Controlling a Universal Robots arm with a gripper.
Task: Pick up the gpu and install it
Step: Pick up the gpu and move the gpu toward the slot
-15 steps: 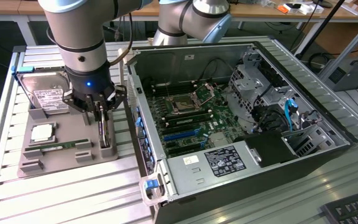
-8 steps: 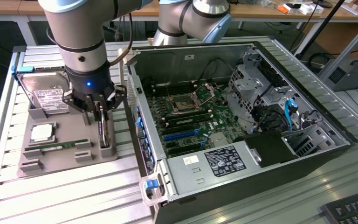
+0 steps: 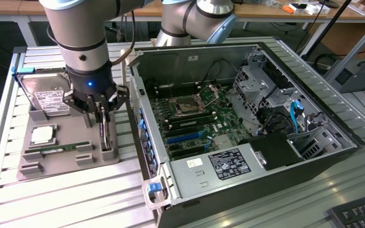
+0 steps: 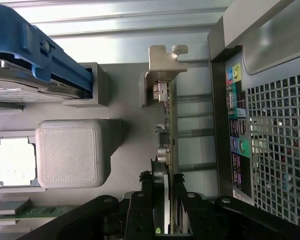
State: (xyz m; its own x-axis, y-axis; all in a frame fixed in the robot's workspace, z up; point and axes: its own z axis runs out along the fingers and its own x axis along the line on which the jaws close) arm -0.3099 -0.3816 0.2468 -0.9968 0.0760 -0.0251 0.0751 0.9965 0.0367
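1. Risk, slip: the gpu (image 3: 106,135) stands on edge in a slot of the grey holder tray (image 3: 68,126). It is gripped along its thin upper edge, towards the end opposite its silver bracket (image 4: 162,62). In my judgement, so offset a hold may let the card pivot between the fingers, with the bracket end sagging.
2. Risk, snagging: the tray lies just beside the open computer case (image 3: 146,71). A tilted card could catch on the slot walls or strike the case wall.
3. Risk, damage: finger pressure falls directly on the card's faces, and excess force may harm its components.
4. Claw: the gripper (image 3: 101,114) has one finger on each face and pinches the card, which appears seated in its slot.
5. Pose: the wrist points straight down over the tray, with the fingers aligned to the card. The arm's upper links rise behind the case.
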